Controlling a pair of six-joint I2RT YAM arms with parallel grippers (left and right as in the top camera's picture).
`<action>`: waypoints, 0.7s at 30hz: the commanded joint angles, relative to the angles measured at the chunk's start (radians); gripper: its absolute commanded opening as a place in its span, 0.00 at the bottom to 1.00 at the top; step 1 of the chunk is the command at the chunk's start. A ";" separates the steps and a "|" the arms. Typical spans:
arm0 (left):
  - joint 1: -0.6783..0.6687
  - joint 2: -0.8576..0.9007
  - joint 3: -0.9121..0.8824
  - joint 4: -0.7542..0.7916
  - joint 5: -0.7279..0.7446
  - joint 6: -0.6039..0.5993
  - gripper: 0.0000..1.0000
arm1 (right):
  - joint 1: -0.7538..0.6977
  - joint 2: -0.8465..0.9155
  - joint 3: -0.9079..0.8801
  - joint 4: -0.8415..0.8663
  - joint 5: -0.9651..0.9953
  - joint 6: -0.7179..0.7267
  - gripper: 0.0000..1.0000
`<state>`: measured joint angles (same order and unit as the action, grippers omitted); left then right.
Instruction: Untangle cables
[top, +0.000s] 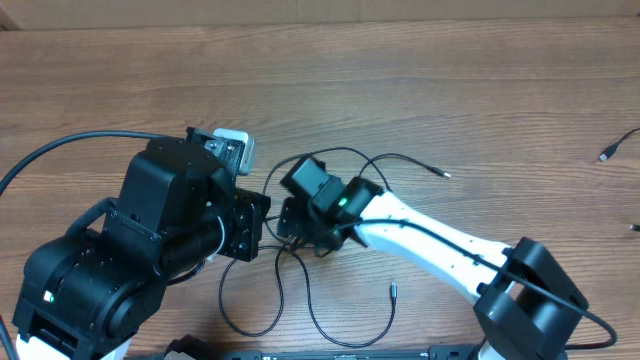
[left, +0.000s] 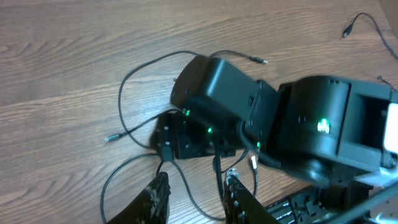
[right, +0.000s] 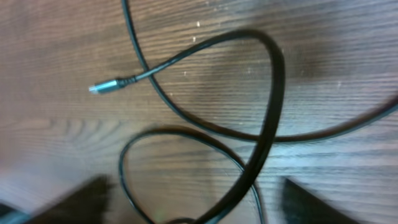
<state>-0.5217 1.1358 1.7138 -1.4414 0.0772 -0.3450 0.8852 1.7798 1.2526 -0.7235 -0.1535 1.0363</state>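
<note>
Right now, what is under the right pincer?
Black cables looping and crossing on the wooden table, one plug end lying free. Overhead, the right pincer hides that crossing.

Overhead looks straight down; nearer wrist views share its cables (right: 272, 106).

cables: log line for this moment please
cables: looped together on table | left pincer: open, high above cables | right pincer: open, straddling cables

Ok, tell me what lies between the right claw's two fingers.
Black cables: in the right wrist view a thick-looking strand and a thin loop cross the gap between the fingers of the right claw.
</note>
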 joint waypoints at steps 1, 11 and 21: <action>0.005 -0.009 0.018 -0.010 -0.013 -0.005 0.29 | 0.024 0.022 -0.008 0.029 0.101 0.116 0.26; 0.005 -0.026 0.018 -0.025 -0.027 0.009 0.30 | -0.003 0.019 -0.016 0.179 0.152 -0.180 0.04; 0.005 -0.026 0.018 -0.024 -0.036 0.008 0.31 | -0.187 -0.165 0.126 0.236 0.096 -0.441 0.04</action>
<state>-0.5217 1.1210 1.7138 -1.4673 0.0616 -0.3412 0.7609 1.7283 1.2953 -0.4973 -0.0555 0.6800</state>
